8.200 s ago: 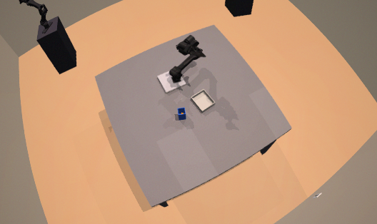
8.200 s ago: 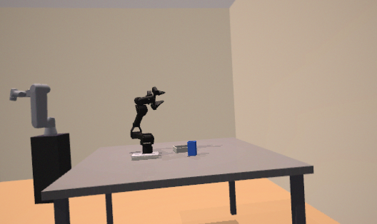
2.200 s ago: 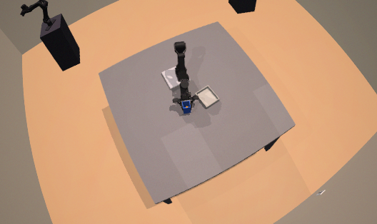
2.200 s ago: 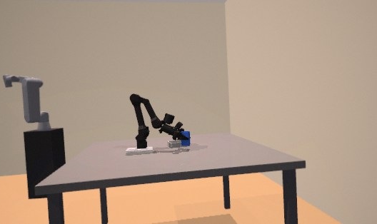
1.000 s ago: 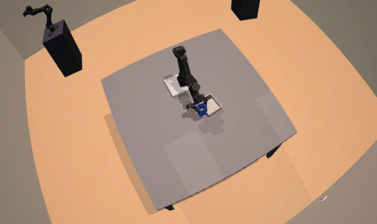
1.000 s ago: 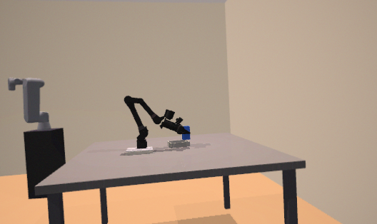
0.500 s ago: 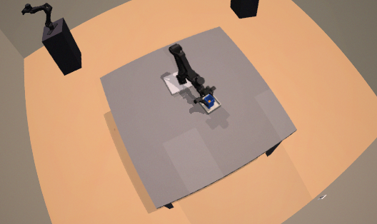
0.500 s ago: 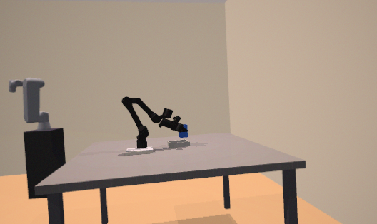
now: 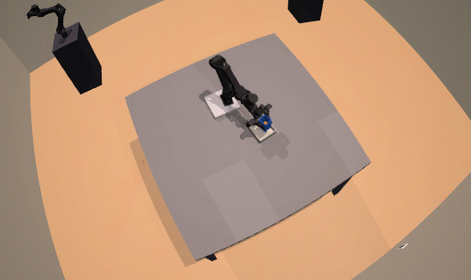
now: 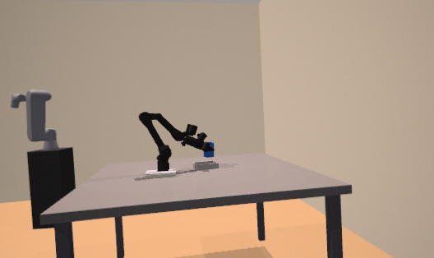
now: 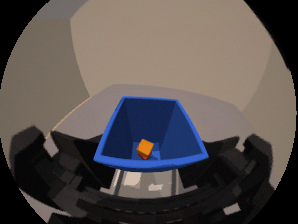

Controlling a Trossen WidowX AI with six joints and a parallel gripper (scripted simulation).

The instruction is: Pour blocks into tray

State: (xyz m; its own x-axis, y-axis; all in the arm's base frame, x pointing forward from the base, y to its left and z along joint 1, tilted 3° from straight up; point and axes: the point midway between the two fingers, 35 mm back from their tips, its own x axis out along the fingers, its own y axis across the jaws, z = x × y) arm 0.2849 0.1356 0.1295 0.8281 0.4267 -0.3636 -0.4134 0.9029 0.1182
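Observation:
The blue cup (image 9: 266,127) (image 10: 209,152) (image 11: 150,165) is upright, open end up, held in the air above the shallow pale tray (image 9: 261,137) (image 10: 205,166). My gripper (image 9: 260,120) (image 10: 209,149) (image 11: 147,127) is shut on the cup, one finger on each side of it. An orange block (image 11: 145,147) lies inside near the cup's bottom, with a bit of a red block (image 11: 144,157) under it. Any others in the cup are hidden. Part of the tray shows below the cup in the wrist view. No block is seen outside the cup.
The arm's white base plate (image 9: 217,109) (image 10: 160,174) stands on the grey table (image 9: 187,147) (image 10: 251,181), behind the tray. A second arm on a dark pedestal (image 9: 78,62) stands on the floor beyond the table. Another dark pedestal (image 9: 304,11) is at the top edge.

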